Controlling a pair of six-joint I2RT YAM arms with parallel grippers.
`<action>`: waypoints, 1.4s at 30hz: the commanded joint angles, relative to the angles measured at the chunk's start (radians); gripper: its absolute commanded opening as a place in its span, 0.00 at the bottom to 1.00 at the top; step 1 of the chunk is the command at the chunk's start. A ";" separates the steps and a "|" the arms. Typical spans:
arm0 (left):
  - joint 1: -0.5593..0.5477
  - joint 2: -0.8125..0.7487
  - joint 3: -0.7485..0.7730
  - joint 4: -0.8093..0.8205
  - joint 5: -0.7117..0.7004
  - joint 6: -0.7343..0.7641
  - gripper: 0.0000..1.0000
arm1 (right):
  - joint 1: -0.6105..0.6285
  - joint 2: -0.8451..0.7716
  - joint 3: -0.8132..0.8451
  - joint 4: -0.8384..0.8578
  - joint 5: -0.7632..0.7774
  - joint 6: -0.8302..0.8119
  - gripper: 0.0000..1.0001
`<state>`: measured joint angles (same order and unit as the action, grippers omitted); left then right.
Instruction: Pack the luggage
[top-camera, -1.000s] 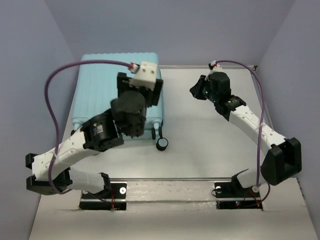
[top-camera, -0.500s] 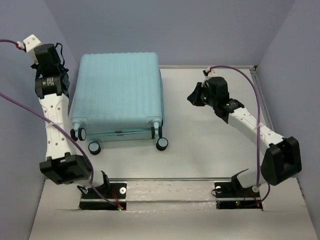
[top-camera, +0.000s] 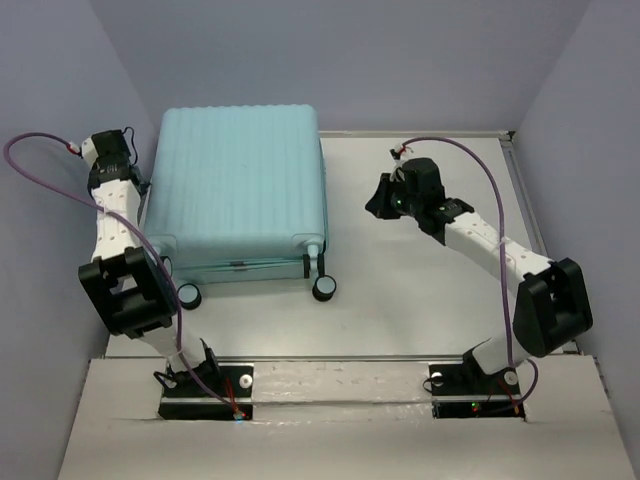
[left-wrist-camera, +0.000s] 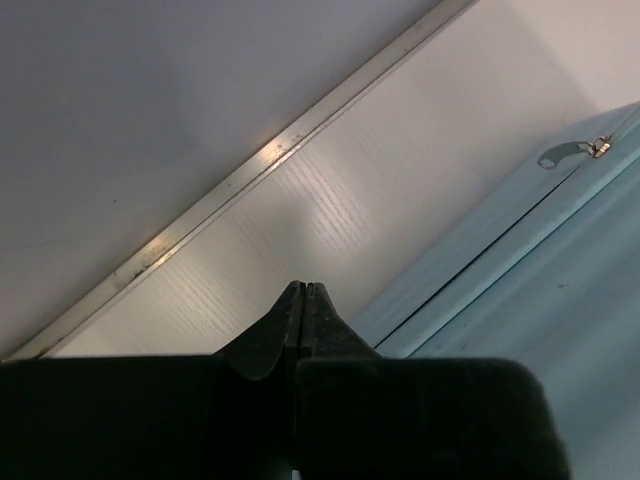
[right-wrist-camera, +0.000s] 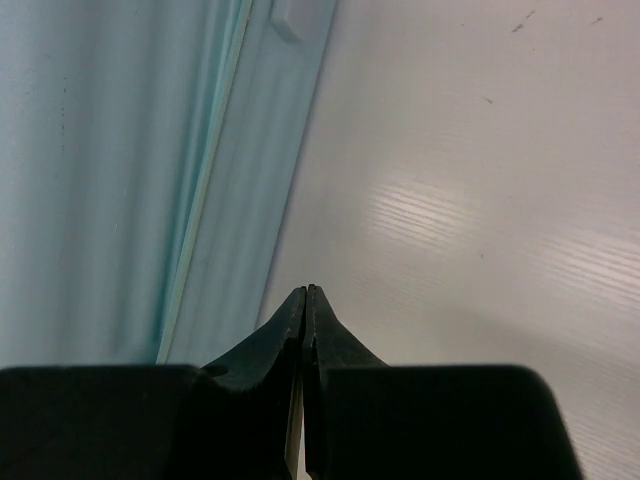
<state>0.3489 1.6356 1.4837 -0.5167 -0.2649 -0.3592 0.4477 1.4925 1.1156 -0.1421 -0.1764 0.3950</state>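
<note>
Your left arm has swung off the luggage over to its left side. It lies closed, upper left of the top view. Both your left gripper and right gripper are pinched together, empty.

Right pincer: fingers pressed together tip to tip, nothing between them, pointing down at the white bench. Pale aqua luggage fills the left side, its ribbed wall and a paler seam line running just left of the fingertips. Bench surface shows faint glare.
</note>
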 joint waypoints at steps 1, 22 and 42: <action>0.010 0.068 -0.036 0.047 0.042 -0.033 0.06 | 0.013 0.020 0.018 0.039 0.003 -0.015 0.07; -0.336 -0.385 -0.801 0.501 0.574 -0.383 0.06 | -0.082 0.127 0.150 -0.042 0.070 -0.050 0.07; -0.326 -0.337 -0.012 0.308 0.132 -0.190 0.29 | 0.036 -0.423 -0.024 -0.283 0.172 -0.042 0.07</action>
<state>-0.0296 1.0885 1.2789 -0.2333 -0.2207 -0.5732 0.3992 1.2049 1.2263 -0.3523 -0.0235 0.3264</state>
